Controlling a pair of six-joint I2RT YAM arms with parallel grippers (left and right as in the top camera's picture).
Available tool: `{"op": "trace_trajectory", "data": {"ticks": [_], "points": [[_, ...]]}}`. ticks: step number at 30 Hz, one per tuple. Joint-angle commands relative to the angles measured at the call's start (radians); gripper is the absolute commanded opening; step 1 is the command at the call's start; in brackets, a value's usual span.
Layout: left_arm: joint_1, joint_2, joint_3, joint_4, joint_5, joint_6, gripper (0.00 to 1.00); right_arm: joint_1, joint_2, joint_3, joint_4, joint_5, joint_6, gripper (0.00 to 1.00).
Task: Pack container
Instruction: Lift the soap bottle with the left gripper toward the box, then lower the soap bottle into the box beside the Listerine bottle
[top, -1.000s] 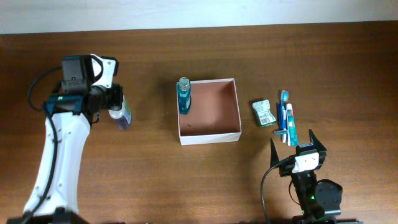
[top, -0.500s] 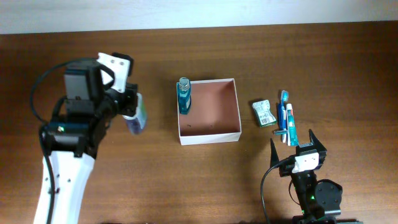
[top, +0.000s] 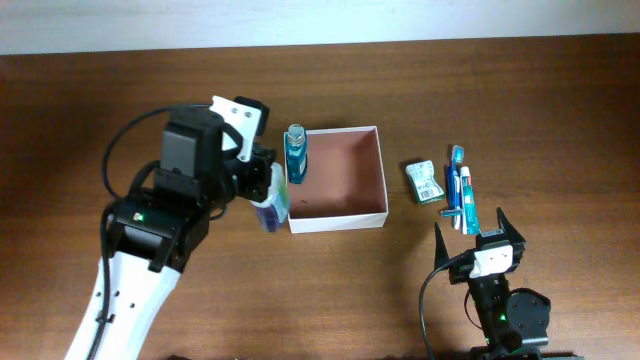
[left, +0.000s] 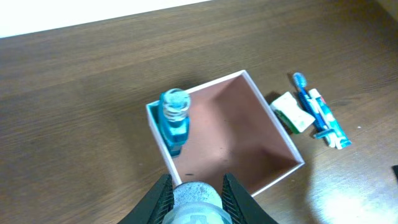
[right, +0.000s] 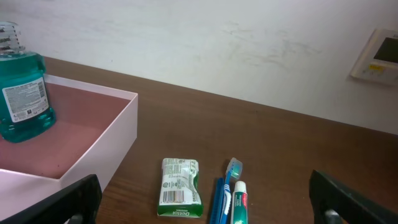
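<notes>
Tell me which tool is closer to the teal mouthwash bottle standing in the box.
Left. The left tool, holding a small bottle, is just left of the mouthwash bottle by the container's wall; the right tool is open, far beyond the container's opposite side.

Left gripper (top: 267, 190) (arm bent forward) clamped on bottle (top: 272, 213); right gripper (top: 470, 224) agape.

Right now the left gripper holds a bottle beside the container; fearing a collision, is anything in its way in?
Only the teal mouthwash bottle, upright in the container's far-left corner, close to the left gripper and its held bottle. The rest of the container floor looks bare.
</notes>
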Motion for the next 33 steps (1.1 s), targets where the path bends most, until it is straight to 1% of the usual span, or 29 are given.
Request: {"op": "trace_trajectory", "data": {"ticks": [1, 5, 14, 18, 20, 27, 33], "points": [[-0.05, -0.014, 0.009, 0.029, -0.049, -0.07, 0.26, -0.007, -0.008, -0.007, -0.003, 0.009, 0.003, 0.98], [-0.109, 0.01, 0.009, 0.067, -0.089, -0.079, 0.26, -0.007, -0.008, -0.007, -0.003, 0.009, 0.003, 0.98], [-0.25, 0.106, 0.009, 0.174, -0.303, -0.094, 0.26, -0.007, -0.008, -0.007, -0.003, 0.009, 0.004, 0.98], [-0.307, 0.154, 0.009, 0.204, -0.478, -0.172, 0.26, -0.007, -0.008, -0.007, -0.003, 0.009, 0.004, 0.98], [-0.323, 0.174, 0.009, 0.211, -0.527, -0.221, 0.26, -0.007, -0.008, -0.007, -0.003, 0.009, 0.003, 0.98], [-0.331, 0.245, 0.008, 0.216, -0.611, -0.346, 0.26, -0.007, -0.008, -0.007, -0.003, 0.009, 0.003, 0.98], [-0.331, 0.301, 0.008, 0.217, -0.614, -0.354, 0.26, -0.007, -0.008, -0.007, -0.003, 0.009, 0.003, 0.98]]}}
